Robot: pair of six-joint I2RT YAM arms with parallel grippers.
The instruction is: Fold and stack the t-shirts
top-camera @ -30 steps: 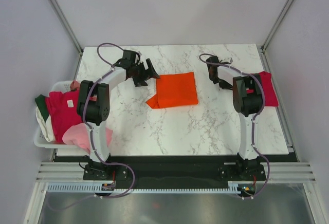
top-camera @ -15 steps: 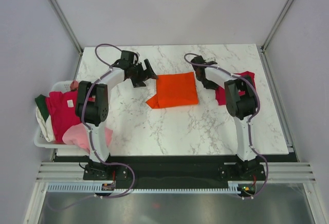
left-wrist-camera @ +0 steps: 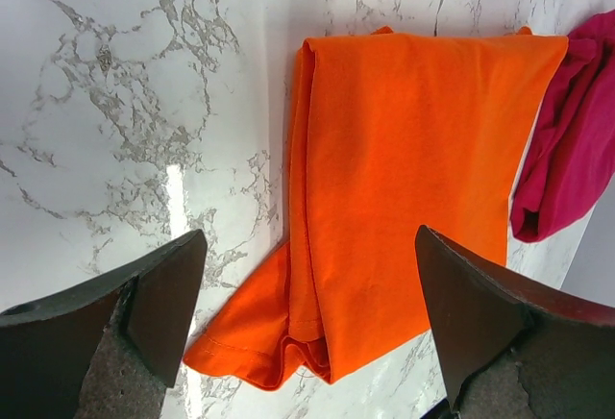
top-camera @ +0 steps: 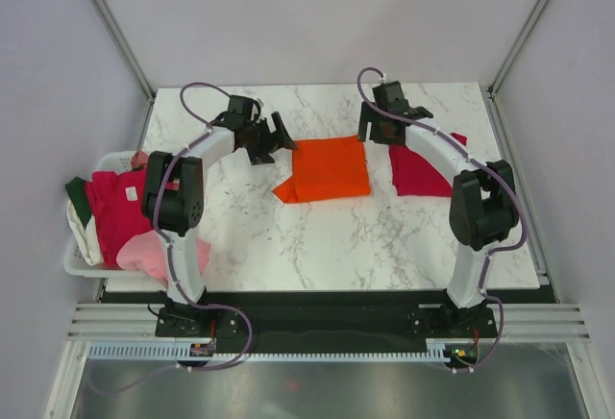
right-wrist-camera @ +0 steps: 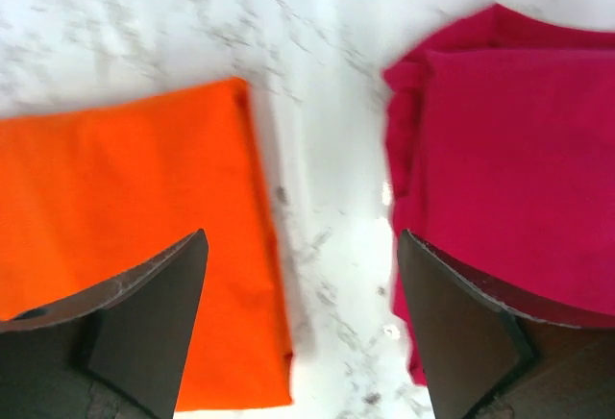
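Observation:
A folded bright orange t-shirt [top-camera: 327, 169] lies mid-table, one sleeve corner sticking out at its near left. Just right of it, across a narrow strip of marble, lies a folded crimson red t-shirt [top-camera: 423, 171]. My left gripper [top-camera: 279, 140] hovers open at the orange shirt's left edge; in the left wrist view the gripper [left-wrist-camera: 307, 236] frames the orange shirt [left-wrist-camera: 404, 179], with the crimson one [left-wrist-camera: 572, 140] beyond. My right gripper [top-camera: 380, 135] hangs open over the gap; in the right wrist view the gripper [right-wrist-camera: 300, 234] has orange [right-wrist-camera: 125, 236] to its left and crimson [right-wrist-camera: 519, 150] to its right. Neither holds anything.
A white plastic basket [top-camera: 82, 265] hangs off the table's left edge, holding a magenta shirt [top-camera: 115, 208], a light pink one [top-camera: 149, 251], a dark green one [top-camera: 77, 193] and a white one [top-camera: 86, 236]. Grey walls stand close on both sides.
The right gripper pulled the crimson shirt from the table's right edge leftward to beside the orange one, then let go and opened. The left arm barely moved.

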